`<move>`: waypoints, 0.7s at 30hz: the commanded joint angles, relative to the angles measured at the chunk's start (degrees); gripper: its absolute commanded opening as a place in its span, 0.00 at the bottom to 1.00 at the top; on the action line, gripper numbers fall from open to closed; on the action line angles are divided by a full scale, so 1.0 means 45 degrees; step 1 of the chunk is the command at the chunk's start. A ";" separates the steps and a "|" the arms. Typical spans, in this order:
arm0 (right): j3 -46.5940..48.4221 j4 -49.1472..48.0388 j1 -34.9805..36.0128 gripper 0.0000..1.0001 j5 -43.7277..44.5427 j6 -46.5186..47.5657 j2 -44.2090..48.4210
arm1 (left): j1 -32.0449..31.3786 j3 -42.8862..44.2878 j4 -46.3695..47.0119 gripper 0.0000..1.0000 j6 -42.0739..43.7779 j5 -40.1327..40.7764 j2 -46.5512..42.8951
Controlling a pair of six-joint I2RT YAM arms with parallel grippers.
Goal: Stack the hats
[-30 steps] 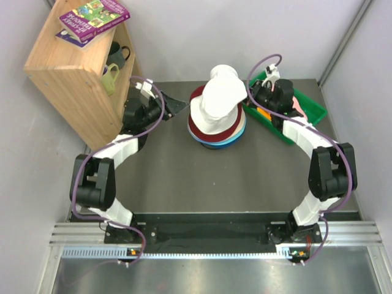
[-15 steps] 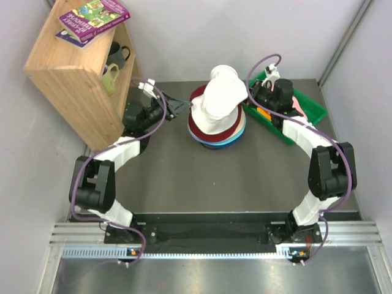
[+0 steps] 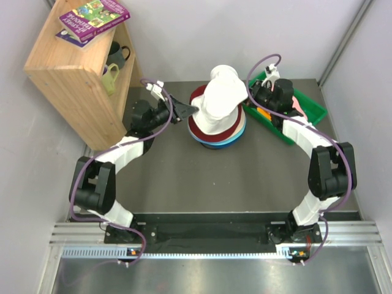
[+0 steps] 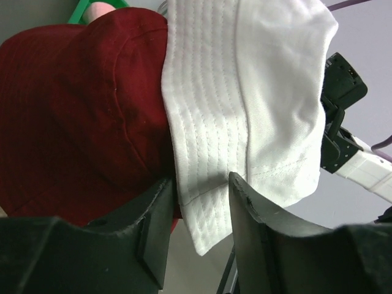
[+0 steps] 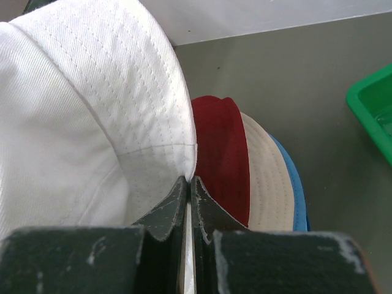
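Right gripper (image 5: 187, 182) clamps the white hat (image 5: 92, 122) by its brim; left gripper (image 4: 201, 184) straddles that brim, jaws apart. We judge the cloth light and floppy, best held by the stitched brim.

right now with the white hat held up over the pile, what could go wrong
1. The left tool straddles the brim of the white hat right beside the dark red hat; closing may pinch both and drag the red one.
2. The right tool is shut on only a thin edge of white cloth, which could slip out under a pull.
3. The white hat stands bunched and tall, so it may settle lopsided on the dark red hat.
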State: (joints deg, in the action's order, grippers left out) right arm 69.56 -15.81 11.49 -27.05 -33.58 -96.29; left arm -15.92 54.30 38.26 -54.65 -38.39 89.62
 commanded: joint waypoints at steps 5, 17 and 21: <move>0.0246 0.0037 -0.0013 0.00 0.0210 0.0334 0.0576 | -0.0173 0.0238 0.1400 0.07 -0.0218 0.0521 -0.0287; 0.0460 0.1872 0.0084 0.00 0.1225 0.1388 0.1281 | 0.0960 0.0880 0.1127 0.00 -0.0706 0.1130 0.0941; 0.0499 0.2264 0.0104 0.00 0.1518 0.1720 0.1320 | 0.1194 0.1544 0.1166 0.00 -0.1018 0.1012 0.1722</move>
State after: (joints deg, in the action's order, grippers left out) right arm 69.54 -7.51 11.70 -22.94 -28.84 -92.99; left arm -11.92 57.41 40.62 -57.95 -34.76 94.50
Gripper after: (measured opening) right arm 0.010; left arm 0.045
